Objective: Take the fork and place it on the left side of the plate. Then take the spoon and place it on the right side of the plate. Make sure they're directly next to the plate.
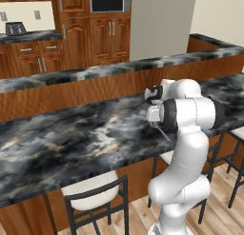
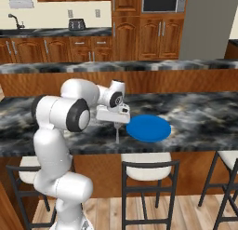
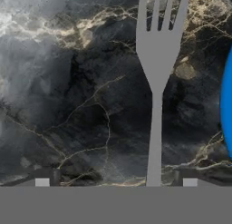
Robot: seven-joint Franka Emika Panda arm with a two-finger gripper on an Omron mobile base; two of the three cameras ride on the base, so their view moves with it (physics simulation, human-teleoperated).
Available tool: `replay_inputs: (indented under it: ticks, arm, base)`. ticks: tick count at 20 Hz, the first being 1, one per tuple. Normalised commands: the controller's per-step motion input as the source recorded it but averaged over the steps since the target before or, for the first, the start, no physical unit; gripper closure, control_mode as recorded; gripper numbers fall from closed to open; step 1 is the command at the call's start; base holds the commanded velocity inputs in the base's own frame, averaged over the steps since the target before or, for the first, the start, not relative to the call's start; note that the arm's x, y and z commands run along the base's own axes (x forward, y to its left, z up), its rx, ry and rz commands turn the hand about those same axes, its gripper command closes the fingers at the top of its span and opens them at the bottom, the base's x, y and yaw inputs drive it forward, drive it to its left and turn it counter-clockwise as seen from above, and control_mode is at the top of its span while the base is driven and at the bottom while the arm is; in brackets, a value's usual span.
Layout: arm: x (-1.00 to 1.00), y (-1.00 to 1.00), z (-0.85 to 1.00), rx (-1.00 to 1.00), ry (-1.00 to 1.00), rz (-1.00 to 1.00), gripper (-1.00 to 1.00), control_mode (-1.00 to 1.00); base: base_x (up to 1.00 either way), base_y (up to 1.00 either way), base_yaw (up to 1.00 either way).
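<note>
Marble, black veined with grey and gold, tops the long counter (image 1: pixel 71 139) in the left base view, where the white arm's bulk rises at the right and hides most of what lies beyond it; the wrist leans out over the stone, but only the fork, a thin grey line below the gripper, and slivers of the blue plate can be made out from this side. Turning to the right base view, the blue plate (image 2: pixel 148 128) lies flat near the counter's front edge, and the gripper (image 2: pixel 117 127) points straight down just to its left, low over the stone, with the fork (image 2: pixel 117 135) showing as a thin pale sliver under it, just beside the plate's left rim. From the hand view the fork (image 3: pixel 157 78) is plain: it lies flat on the marble, tines away from the camera, handle running back between the two finger tips (image 3: pixel 42 182), which stand wide apart and touch nothing. The plate (image 3: pixel 226 105) shows as a blue arc at the right edge, near the fork but with a strip of stone between. I judge the fork still to be grasped, the tool spread wide and empty. The next move calls for lowering onto the fork and grasping it; the spoon I cannot place from these pictures.
</note>
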Motion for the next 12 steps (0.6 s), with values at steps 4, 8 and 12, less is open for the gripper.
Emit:
replay_inputs:
  ticks: [4, 8, 12]
  arm:
    - [-1.00, 0.41, 0.10, 0.00, -0.11, 0.01, -1.00, -1.00]
    - [-1.00, 0.47, 0.00, -0.02, -0.19, -0.04, -1.00, -1.00]
    - [-0.97, 0.46, 0.10, -0.06, -0.12, -0.13, -1.00, -1.00]
  base:
    - [0.00, 0.00, 0.00]
    - [0.00, 0.00, 0.00]
    - [0.00, 0.00, 0.00]
